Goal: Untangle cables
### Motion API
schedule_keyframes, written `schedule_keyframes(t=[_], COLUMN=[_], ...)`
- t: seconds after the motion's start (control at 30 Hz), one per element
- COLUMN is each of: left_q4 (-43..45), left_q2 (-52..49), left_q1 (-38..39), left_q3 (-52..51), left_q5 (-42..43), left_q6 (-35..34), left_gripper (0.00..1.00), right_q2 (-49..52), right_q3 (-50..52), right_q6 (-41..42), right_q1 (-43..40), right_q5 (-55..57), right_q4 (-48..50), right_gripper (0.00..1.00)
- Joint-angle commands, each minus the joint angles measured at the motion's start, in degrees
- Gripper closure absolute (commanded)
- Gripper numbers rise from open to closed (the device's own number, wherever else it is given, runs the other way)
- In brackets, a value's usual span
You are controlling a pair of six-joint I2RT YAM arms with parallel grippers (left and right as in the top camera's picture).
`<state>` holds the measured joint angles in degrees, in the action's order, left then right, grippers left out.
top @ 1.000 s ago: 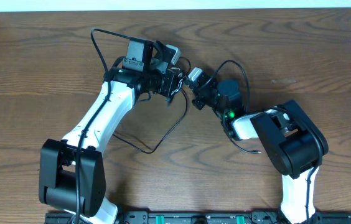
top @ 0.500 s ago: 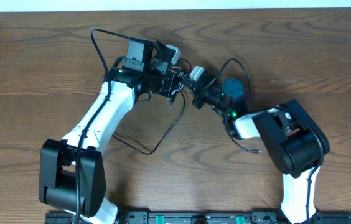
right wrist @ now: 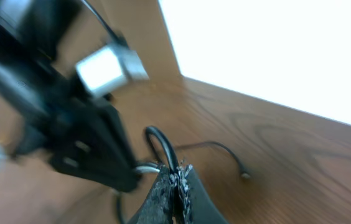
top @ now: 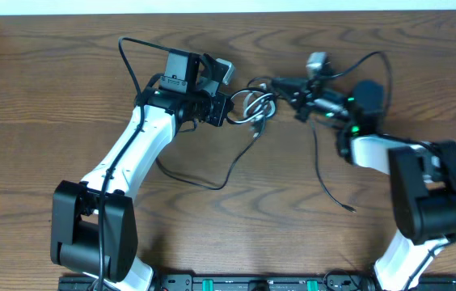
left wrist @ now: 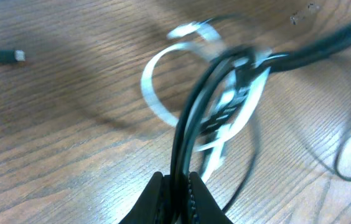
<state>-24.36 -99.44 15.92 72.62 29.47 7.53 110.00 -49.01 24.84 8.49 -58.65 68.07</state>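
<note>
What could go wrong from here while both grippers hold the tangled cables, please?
The cables are knotted between the left gripper and right gripper, both shut on them; pulling apart may tighten the knot. The thin strand pinched in the right gripper could also slip out.

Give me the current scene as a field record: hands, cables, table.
left hand: shut on black strands by the knot
right hand: shut on black cable
knot: black and white loops, between the hands
white cable: looped in the knot
loose end: plug lying on table near right arm
table: wood
</note>
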Motion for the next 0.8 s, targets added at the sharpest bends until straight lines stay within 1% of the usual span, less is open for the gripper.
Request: schedule_keyframes(t=[0.0, 0.13, 0.17, 0.23, 0.47, 0.57, 0.77], left_q4=[-0.35, -0.46, -0.48, -0.48, -0.87, -0.96, -1.99], left_q2=[-0.24, -0.26, -0.33, -0.39, -0.5, -0.5, -0.5], left_q1=[0.02, 0.02, 0.02, 0.02, 0.02, 0.02, 0.02], left_q3=[-0.2, -0.2, -0.2, -0.2, -0.2, -0.2, -0.2], left_q5=[-0.39, -0.37, -0.39, -0.39, -0.42, -0.37, -0.37], left_q6=[0.52, 0.52, 0.52, 0.52, 0.52, 0.52, 0.52], left_gripper=[0.92, 0.92, 0.92, 0.92, 0.92, 0.71, 0.58], right_q2=[-3.96, -6.56, -7.41, -8.2, -11.54, -11.52, -12.04], right_q3=[-0.57, -0.57, -0.57, -0.57, -0.59, -0.59, -0.61], right_q6=[13.25, 22.71, 25.94, 29.27, 29.53, 29.55, 37.38], right_q1=[-2.03, -2.38, -1.95, -1.27, 0.63, 0.72, 1.05], right_q5=[-11.69, -14.69, -15.37, -16.17, -16.06, -15.85, -11.3], right_q4=[2.54, 11.17, 16.48, 22.1, 22.21, 22.21, 22.21], right_gripper=[0.99, 0.99, 0.99, 0.99, 0.99, 0.99, 0.99])
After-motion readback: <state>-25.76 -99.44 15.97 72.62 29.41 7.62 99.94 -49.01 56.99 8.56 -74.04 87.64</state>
